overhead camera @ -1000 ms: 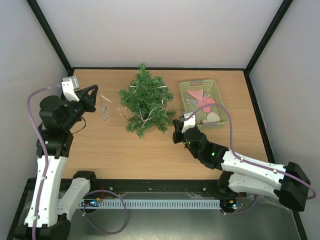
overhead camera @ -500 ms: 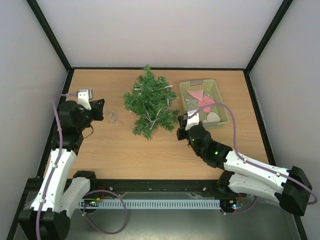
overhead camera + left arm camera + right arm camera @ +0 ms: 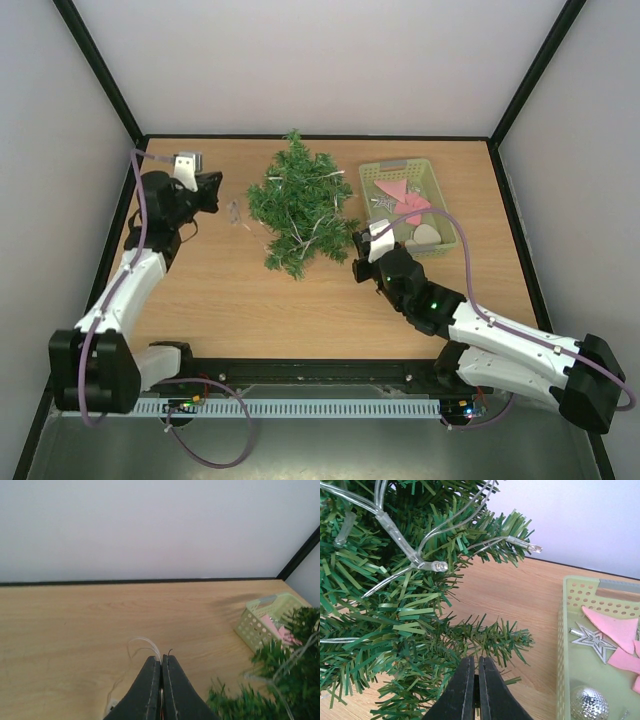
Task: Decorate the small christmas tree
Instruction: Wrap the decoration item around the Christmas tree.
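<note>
Wooden table (image 3: pixel 215 295): small christmas tree (image 3: pixel 300 205) far centre, light wire (image 3: pixel 236 212) leftward; left gripper (image 3: pixel 215 187) pinching it, right gripper (image 3: pixel 357 243) closed at near-right branches.

My top view looks down on the whole table (image 3: pixel 200 290); left wrist skims low across it; right wrist sits close against the tree (image 3: pixel 385 630). Both show the basket (image 3: pixel 257 627).

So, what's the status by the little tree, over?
Left gripper shut, clear wire at its tips. Right gripper shut against the small christmas tree. Basket beside it, nothing blocking.
</note>
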Controlling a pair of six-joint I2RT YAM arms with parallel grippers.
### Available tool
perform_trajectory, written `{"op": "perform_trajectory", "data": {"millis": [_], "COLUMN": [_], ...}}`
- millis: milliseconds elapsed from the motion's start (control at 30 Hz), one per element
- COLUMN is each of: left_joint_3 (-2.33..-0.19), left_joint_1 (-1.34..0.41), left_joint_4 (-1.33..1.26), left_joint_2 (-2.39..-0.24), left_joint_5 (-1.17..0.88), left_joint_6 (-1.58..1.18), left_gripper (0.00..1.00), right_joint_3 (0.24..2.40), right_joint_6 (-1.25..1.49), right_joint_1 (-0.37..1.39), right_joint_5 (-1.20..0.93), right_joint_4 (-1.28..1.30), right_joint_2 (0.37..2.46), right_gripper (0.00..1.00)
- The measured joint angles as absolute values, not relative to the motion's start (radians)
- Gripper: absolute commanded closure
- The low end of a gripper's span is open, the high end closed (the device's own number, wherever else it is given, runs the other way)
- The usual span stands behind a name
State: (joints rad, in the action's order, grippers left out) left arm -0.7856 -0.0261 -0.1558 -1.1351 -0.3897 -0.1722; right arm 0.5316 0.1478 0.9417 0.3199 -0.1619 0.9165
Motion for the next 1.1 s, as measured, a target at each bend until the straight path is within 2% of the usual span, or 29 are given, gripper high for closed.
{"op": "perform_trajectory", "data": {"millis": [267,567,1100], "left_joint_3": [-0.878,-0.957,-0.883], "left_joint_1": [-0.066,-0.12,-0.026], "left_joint_4": [-0.381,-0.485,-0.505], "left_joint_2": [-1.361,-1.542,-1.579], "left_joint_5": [-0.474,-0.55,-0.704], "left_joint_6": [-0.165,-0.129,-0.012], "left_gripper": [0.97,0.98,0.98], "right_joint_3": [0.532,0.532,0.532], "right_joint_6": [0.124,0.111,0.108], "right_joint_1": [0.942,0.942,0.942], "right_joint_5": [0.286,0.267,0.261], "right_joint_4": [-0.169,-0.17,-0.17], "right_joint_2": [0.905,0.904,0.907], "right_gripper": [0.98,0.98,0.98]}}
